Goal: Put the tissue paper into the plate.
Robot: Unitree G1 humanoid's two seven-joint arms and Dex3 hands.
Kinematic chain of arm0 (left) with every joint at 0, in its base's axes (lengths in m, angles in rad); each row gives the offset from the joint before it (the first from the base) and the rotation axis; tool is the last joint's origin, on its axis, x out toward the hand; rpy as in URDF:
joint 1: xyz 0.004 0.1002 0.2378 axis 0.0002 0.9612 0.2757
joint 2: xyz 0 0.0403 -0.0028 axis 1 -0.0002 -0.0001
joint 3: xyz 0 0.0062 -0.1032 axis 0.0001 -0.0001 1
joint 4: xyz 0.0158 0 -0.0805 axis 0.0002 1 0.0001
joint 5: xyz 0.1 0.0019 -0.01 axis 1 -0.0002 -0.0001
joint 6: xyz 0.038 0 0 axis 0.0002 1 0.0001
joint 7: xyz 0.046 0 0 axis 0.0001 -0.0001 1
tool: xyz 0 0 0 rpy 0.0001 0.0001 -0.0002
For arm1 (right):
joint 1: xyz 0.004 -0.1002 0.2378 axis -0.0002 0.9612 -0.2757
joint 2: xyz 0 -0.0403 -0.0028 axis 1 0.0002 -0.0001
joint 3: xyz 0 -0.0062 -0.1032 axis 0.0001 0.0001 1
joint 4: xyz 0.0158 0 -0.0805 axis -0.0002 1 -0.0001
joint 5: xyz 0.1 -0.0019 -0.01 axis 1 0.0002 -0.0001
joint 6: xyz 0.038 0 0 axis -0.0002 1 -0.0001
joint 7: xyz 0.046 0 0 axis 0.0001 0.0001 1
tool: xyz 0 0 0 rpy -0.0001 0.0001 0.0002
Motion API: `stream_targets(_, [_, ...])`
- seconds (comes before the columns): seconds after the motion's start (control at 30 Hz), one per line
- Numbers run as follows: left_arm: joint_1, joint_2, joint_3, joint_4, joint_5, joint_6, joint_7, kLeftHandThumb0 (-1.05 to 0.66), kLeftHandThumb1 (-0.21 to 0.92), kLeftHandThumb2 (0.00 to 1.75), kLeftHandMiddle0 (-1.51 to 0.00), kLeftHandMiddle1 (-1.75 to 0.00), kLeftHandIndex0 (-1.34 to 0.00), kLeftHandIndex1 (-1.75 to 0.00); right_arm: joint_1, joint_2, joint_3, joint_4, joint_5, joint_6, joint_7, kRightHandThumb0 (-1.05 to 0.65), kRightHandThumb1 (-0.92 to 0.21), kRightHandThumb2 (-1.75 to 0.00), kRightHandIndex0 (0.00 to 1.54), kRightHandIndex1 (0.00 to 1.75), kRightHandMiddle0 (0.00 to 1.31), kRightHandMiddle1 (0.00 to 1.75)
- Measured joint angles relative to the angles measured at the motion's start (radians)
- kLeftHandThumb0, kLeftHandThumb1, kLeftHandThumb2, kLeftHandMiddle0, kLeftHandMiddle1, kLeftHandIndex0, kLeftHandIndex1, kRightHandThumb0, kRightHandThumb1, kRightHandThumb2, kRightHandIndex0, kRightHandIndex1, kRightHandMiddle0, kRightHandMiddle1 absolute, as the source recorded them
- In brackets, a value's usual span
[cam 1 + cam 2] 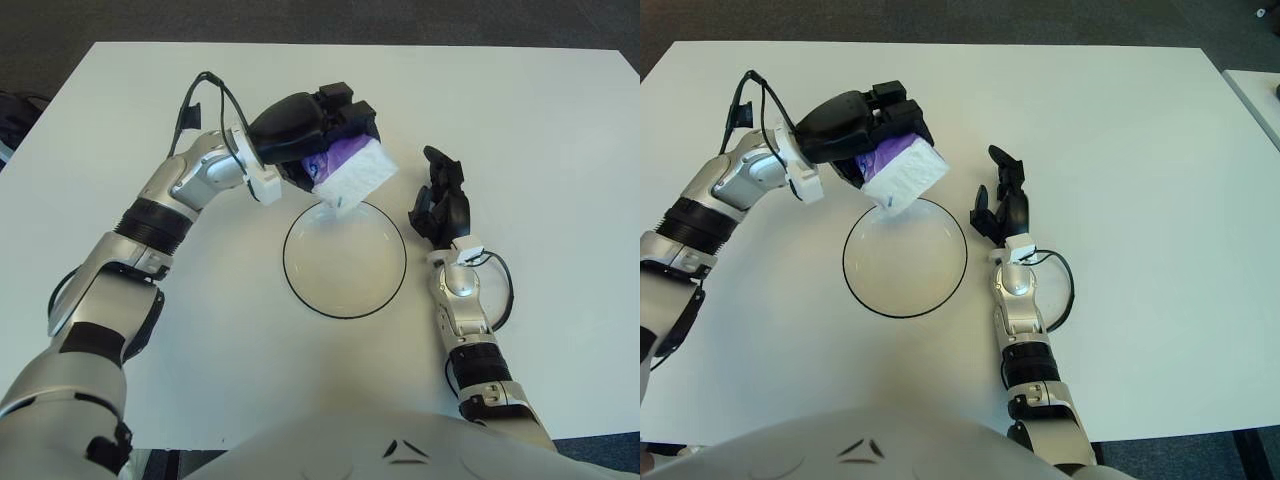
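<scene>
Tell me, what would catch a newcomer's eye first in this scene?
Most striking is the left hand, raised over the white table with its fingers closed on a white and purple tissue paper pack that hangs just over the far rim of the plate. Next comes the round plate with its dark edge, in the middle of the table with nothing in it. The right hand shows idle just to the right of the plate.
</scene>
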Motion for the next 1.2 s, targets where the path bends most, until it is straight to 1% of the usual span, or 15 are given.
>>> stream_targets(0.2, [0.040, 0.015, 0.014, -0.081, -0.015, 0.002, -0.051, 0.00, 0.07, 1.60, -0.81, -1.71, -0.56, -1.75, -0.001, 0.000, 0.001, 0.002, -0.001, 0.000, -0.003, -0.67, -0.92, -0.86, 0.32, 0.12, 0.00, 0.80])
stream_targets(0.4, [0.081, 0.032, 0.017, -0.151, -0.075, 0.030, -0.136, 0.00, 0.07, 1.60, -0.79, -1.74, -0.56, -1.75, -0.001, -0.001, 0.003, 0.003, -0.003, 0.000, -0.011, -0.70, -0.92, -0.86, 0.32, 0.13, 0.00, 0.86])
stream_targets(0.5, [0.104, 0.033, 0.022, -0.180, -0.102, 0.047, -0.169, 0.00, 0.05, 1.63, -0.81, -1.74, -0.58, -1.75, -0.002, -0.001, 0.005, 0.004, -0.003, 0.000, -0.013, -0.71, -0.92, -0.86, 0.32, 0.13, 0.00, 0.87])
stream_targets(0.53, [0.113, 0.034, 0.024, -0.193, -0.111, 0.054, -0.177, 0.00, 0.02, 1.66, -0.83, -1.75, -0.60, -1.75, -0.003, -0.001, 0.006, 0.005, -0.003, 0.000, -0.014, -0.72, -0.92, -0.85, 0.32, 0.13, 0.00, 0.88])
stream_targets(0.67, [0.165, 0.035, 0.032, -0.250, -0.155, 0.085, -0.198, 0.00, -0.03, 1.72, -0.87, -1.75, -0.64, -1.75, -0.009, -0.003, 0.010, 0.010, -0.005, 0.001, -0.022, -0.73, -0.92, -0.83, 0.31, 0.14, 0.00, 0.91])
stream_targets(0.83, [0.214, 0.036, 0.032, -0.309, -0.187, 0.124, -0.235, 0.00, -0.04, 1.73, -0.88, -1.75, -0.64, -1.74, -0.021, -0.007, 0.015, 0.025, -0.007, 0.002, -0.034, -0.74, -0.92, -0.81, 0.31, 0.14, 0.00, 0.93])
stream_targets(1.2, [0.222, 0.049, 0.039, -0.372, -0.205, 0.176, -0.330, 0.00, -0.02, 1.70, -0.87, -1.75, -0.64, -1.72, -0.039, -0.010, 0.022, 0.044, -0.023, 0.007, -0.055, -0.73, -0.92, -0.80, 0.31, 0.15, 0.00, 0.90])
